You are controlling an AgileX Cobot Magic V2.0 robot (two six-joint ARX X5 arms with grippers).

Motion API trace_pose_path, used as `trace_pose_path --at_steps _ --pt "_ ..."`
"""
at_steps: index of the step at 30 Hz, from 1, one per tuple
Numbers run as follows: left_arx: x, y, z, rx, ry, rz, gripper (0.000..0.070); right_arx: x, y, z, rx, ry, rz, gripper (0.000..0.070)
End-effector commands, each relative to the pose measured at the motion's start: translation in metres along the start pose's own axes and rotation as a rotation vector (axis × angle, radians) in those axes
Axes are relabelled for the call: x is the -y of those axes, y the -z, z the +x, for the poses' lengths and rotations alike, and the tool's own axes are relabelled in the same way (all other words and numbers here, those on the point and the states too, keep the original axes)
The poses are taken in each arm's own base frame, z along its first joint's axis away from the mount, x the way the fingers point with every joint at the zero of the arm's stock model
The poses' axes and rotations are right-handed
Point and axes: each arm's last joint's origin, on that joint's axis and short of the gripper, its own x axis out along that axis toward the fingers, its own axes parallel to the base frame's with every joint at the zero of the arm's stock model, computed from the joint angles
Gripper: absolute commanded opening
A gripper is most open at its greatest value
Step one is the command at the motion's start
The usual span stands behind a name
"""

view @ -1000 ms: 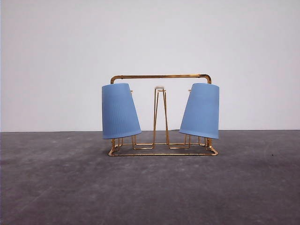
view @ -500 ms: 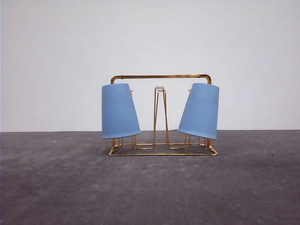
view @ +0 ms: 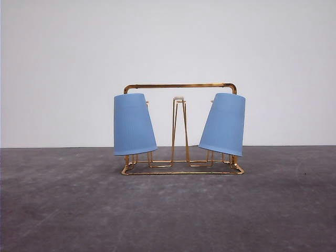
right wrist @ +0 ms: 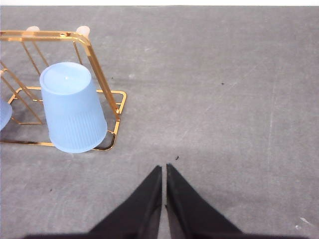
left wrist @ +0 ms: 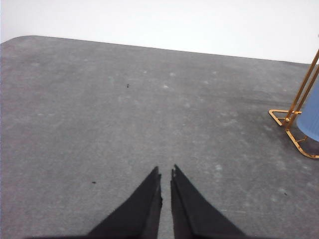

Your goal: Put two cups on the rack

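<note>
My left fingers (left wrist: pixel 166 172) are pressed together with only a hairline slit between the dark tips, and they hold nothing. They hang over bare grey counter (left wrist: pixel 124 124), with a corner of the rack (left wrist: pixel 291 122) and the edge of a cup (left wrist: pixel 311 117) off to one side, well apart from the tips.

My right fingers (right wrist: pixel 164 169) are likewise closed to a thin slit and empty, above the counter (right wrist: pixel 224 99). The right cup (right wrist: pixel 74 109) sits near them but not touching, upside down on the rack (right wrist: pixel 97 64), its closed bottom up and its wide mouth flaring low over the base loop. A sliver of the other cup (right wrist: pixel 3 113) shows at the picture's edge.

From the front, the rack (view: pixel 180 85) stands on the counter (view: pixel 168 210) against a white wall (view: pixel 168 42). Both cups are hung mouth-down on prongs. The left cup (view: pixel 133 125) is at the rack's left end and the right cup (view: pixel 223 125) at its right end. Each tilts, mouths swung toward the middle and tops leaning outward. Their tops reach nearly to the arched top bar. Between them a narrow prong (view: pixel 179 126) with a pale tip stands bare. The cups are apart from each other and their mouths hang just above the base loop.
</note>
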Motion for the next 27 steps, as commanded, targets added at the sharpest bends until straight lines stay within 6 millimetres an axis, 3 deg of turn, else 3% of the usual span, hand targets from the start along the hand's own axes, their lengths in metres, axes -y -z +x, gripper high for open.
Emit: trace_pose_path --at_steps 1,15,19,22,27 --pt "-0.001 0.004 0.001 0.000 -0.004 -0.007 0.0015 0.000 -0.003 0.000 0.013 0.001 0.010 0.0011" --pt "-0.001 0.003 0.001 0.002 -0.004 -0.007 0.0015 0.000 -0.003 0.000 0.015 0.000 0.006 0.0011" --pt "-0.001 0.003 0.001 0.003 -0.004 -0.007 0.0015 0.001 -0.001 -0.011 0.080 0.022 -0.067 0.0011" --pt "-0.001 0.003 0.001 0.003 -0.004 -0.007 0.0015 0.005 0.019 -0.014 0.139 0.049 -0.111 0.0011" --pt "-0.001 0.003 0.001 0.002 -0.004 -0.007 0.0015 0.014 0.077 -0.007 0.244 0.072 -0.109 0.0011"
